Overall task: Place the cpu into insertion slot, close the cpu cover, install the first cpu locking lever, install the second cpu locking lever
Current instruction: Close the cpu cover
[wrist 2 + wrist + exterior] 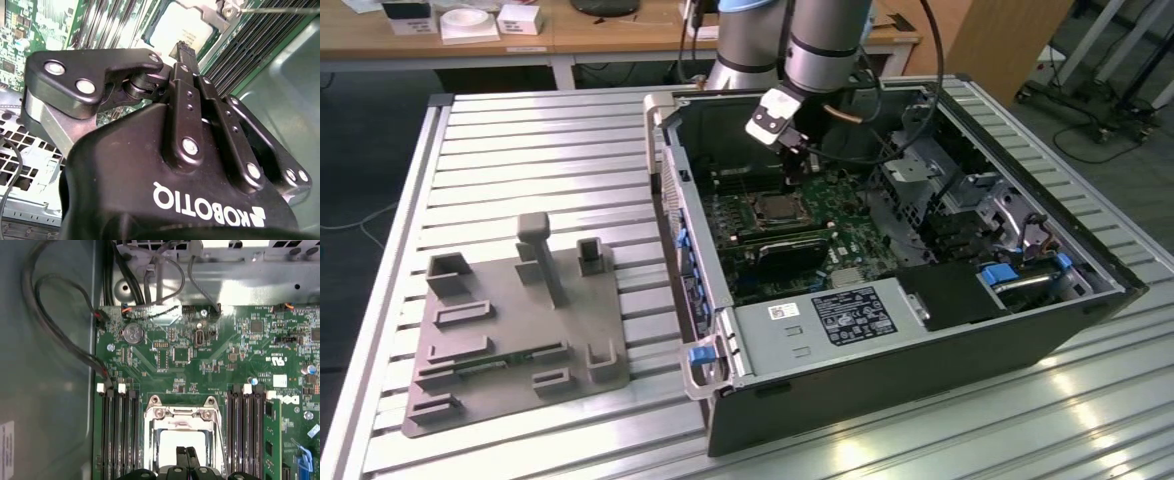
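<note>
The cpu (175, 442) lies in the insertion slot (774, 208) of the green motherboard (220, 360), its silvery top showing in both wrist views (175, 30). The cpu cover (182, 415) appears to lie flat around it as a silvery frame; one corner of it (207, 14) shows in the second wrist view. A thin metal lever rod (280, 9) runs off from that corner. My gripper (186, 454) hangs just above the cpu with its black fingers pressed together and nothing between them. In the exterior view the gripper (790, 165) reaches down into the open computer case.
Memory slots (120, 435) flank the socket on both sides. Black cables (60, 330) loop along the case wall. The case (894, 380) holds a power supply and drive cages at the exterior view's right. A grey fixture plate (507, 330) sits on the slatted table (520, 130).
</note>
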Tool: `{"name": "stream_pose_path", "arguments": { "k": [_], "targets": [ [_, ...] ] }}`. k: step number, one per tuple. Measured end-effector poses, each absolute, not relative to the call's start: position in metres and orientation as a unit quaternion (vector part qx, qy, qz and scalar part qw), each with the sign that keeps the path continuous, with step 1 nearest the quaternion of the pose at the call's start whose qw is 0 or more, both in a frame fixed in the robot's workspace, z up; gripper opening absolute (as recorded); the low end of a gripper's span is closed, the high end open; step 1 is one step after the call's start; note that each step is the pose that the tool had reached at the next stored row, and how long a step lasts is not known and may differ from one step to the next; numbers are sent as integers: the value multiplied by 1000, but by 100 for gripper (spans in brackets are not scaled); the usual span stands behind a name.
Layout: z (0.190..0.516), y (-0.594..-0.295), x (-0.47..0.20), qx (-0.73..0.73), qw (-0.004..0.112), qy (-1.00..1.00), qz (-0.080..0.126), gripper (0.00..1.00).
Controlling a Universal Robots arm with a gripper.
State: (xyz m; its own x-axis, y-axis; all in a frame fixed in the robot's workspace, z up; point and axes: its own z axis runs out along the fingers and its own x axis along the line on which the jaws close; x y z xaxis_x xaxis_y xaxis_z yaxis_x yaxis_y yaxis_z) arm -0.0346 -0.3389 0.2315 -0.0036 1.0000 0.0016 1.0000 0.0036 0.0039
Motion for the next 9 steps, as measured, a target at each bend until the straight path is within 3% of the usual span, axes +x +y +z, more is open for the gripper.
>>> {"name": "stream_pose_path", "arguments": {
  "k": [9],
  "targets": [
    [229, -339, -55, 705, 2, 709, 3, 10]
  ]
}}
